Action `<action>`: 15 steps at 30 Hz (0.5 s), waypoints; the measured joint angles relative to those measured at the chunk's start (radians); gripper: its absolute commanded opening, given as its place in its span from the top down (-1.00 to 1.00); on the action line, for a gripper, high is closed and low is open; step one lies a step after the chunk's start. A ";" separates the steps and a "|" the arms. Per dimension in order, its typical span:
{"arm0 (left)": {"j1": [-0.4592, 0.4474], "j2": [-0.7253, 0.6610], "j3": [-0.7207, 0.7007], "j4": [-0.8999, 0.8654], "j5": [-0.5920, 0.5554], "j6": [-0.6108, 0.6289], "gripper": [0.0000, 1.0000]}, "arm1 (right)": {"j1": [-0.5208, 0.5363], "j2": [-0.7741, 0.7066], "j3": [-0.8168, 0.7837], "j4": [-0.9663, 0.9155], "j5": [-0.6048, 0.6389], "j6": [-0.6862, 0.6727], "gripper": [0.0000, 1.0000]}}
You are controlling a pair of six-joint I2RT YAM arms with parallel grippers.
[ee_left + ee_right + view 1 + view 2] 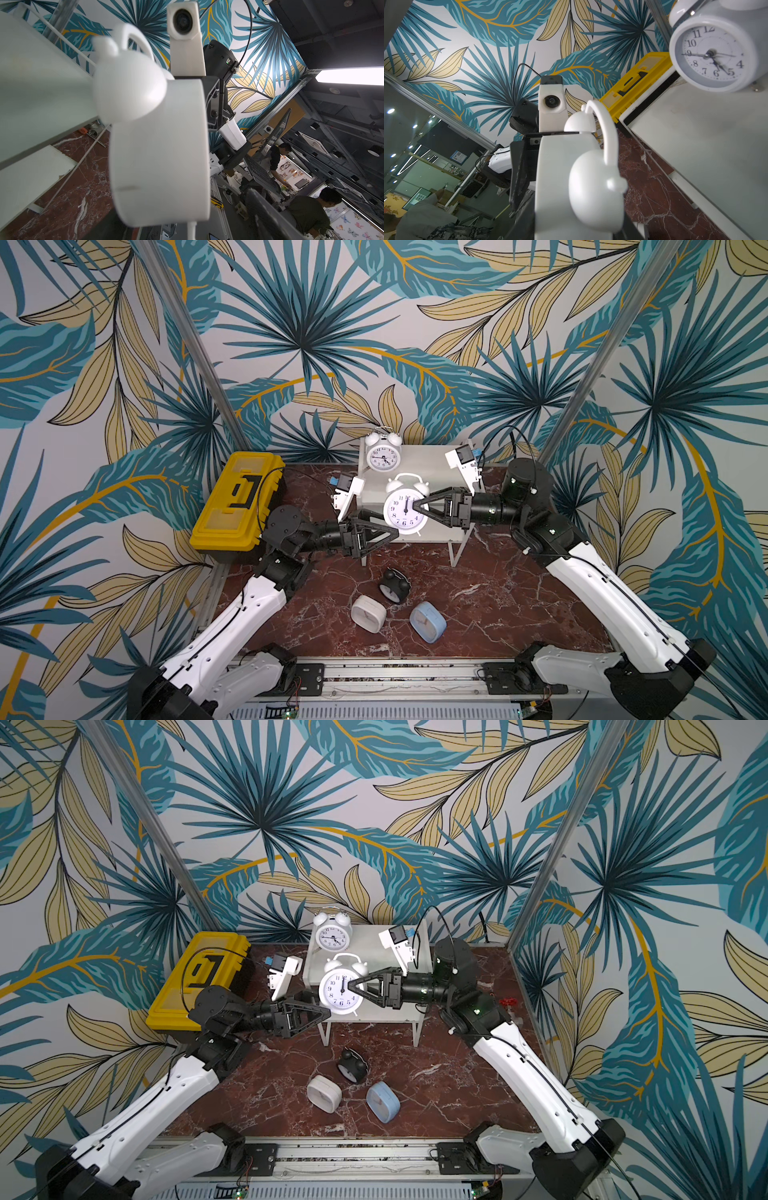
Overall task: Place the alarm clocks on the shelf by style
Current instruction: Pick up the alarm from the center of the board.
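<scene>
Centre of both top views, and the right gripper [415,506] reaches in from the right with a firm pinch on a round white plastic twin-bell alarm clock [398,515]. One black finger lies across the dial and the other goes behind the case. The clock is upright, face to the camera, hands at twelve o'clock, over the front-left part of the top board of the white two-tier shelf [434,466]. Whether its feet touch the board, I cannot tell.

Just lower left of it, the left gripper [389,526] has its jaws spread wide and holds nothing. In the left wrist view the clock's white case [160,145] sits between them, with a clear gap before the dark finger [264,209] at lower right.

At the back-left corner of the top board, just above the held clock in the frame, a second white twin-bell clock [383,457] stands upright.

Lower centre, on the dark red marble tabletop [498,605], three clocks lie close together: a black twin-bell clock [392,588], a white rounded-square clock [368,614] to its lower left and a light blue rounded-square clock [428,622] to its lower right.

A yellow plastic toolbox [237,506] sits at middle left, well apart from the shelf.
</scene>
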 measured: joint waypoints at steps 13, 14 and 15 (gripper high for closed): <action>0.025 0.037 0.000 0.031 0.007 -0.050 0.30 | -0.008 0.004 -0.006 -0.031 -0.077 -0.035 0.51; 0.025 0.039 0.000 0.040 0.007 -0.055 0.33 | -0.008 0.002 -0.012 -0.021 -0.077 -0.033 0.42; 0.026 0.039 0.000 0.047 0.009 -0.060 0.35 | -0.008 -0.002 -0.018 -0.009 -0.076 -0.028 0.25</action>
